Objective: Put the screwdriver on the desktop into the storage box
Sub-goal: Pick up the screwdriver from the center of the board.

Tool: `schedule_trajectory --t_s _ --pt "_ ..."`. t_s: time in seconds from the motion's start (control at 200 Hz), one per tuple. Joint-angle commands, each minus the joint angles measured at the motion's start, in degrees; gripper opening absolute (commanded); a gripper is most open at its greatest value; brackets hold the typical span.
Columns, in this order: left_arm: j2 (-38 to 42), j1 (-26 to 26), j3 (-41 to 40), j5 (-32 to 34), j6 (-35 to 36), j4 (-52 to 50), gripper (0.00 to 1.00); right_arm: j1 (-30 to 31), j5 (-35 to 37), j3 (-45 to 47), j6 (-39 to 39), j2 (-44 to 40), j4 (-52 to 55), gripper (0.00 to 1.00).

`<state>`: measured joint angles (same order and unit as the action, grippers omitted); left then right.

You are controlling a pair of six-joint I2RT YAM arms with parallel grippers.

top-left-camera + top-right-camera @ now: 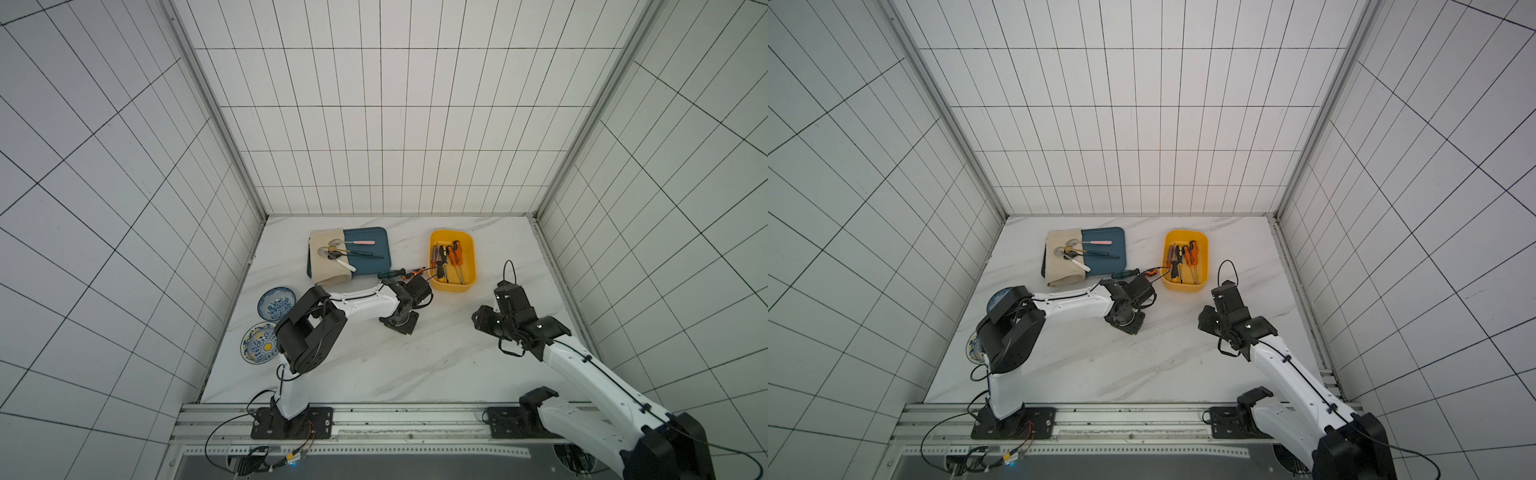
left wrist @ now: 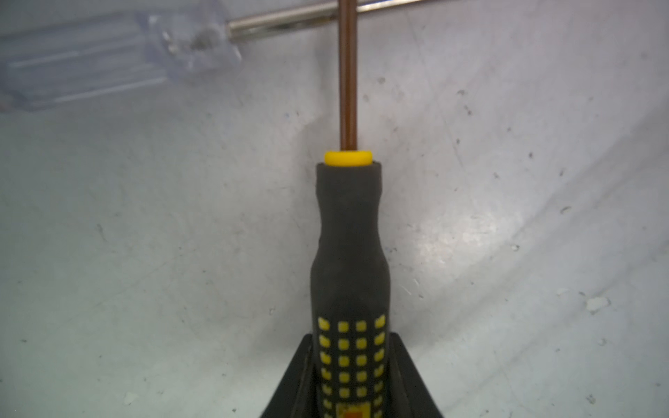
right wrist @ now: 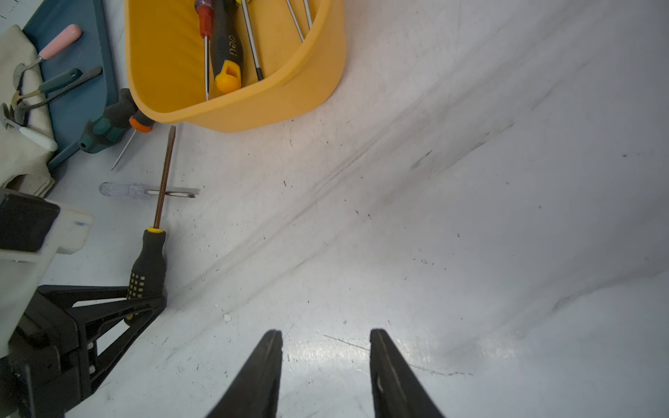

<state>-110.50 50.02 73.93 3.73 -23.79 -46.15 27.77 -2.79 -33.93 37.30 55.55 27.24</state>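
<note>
left tool [image 2: 352, 336] is clamped on the handle of the black-and-yellow screwdriver [image 2: 349, 235], low on the bench [image 3: 434, 217] just short of the storage box [image 3: 253, 108] toward the far edge. its shaft crosses a clear-handled screwdriver [image 3: 123, 189]. right tool [image 3: 325, 336] hangs partly parted and empty, nearer the right edge.

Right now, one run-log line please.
left jaws: shut on black-yellow screwdriver | shaft: crossing clear screwdriver | right jaws: open, empty | storage box: held tool not in
</note>
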Motion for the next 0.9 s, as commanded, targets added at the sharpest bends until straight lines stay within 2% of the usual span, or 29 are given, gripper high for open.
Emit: schedule_trajectory --t_s 0.0,0.155,0.295,0.44,0.68,0.894 --pt "2.9 0.6 -1.0 -0.06 0.57 0.35 0.16 0.45 0.24 1.41 0.72 0.09 -0.44 0.43" --pt "7.36 0.61 -2.15 -1.81 -0.21 0.45 0.0 0.44 0.02 1.02 0.79 -0.34 -0.09 0.43" --pt "12.41 0.61 -3.96 -4.02 -1.66 0.96 0.0 0.4 -2.21 0.11 0.5 -1.43 -0.33 0.44" --pt "17.81 0.28 -6.09 -6.62 -3.54 3.61 0.0 0.44 -8.91 -0.57 0.68 -2.29 -3.95 0.48" --pt "25.3 -0.1 -10.2 -12.51 -7.28 13.41 0.0 0.53 -24.0 -0.39 5.5 -1.61 -18.65 0.54" --pt "29.99 0.15 -12.55 -15.44 -8.81 19.0 0.0 1.16 -32.87 -1.43 10.68 2.44 -31.34 0.54"
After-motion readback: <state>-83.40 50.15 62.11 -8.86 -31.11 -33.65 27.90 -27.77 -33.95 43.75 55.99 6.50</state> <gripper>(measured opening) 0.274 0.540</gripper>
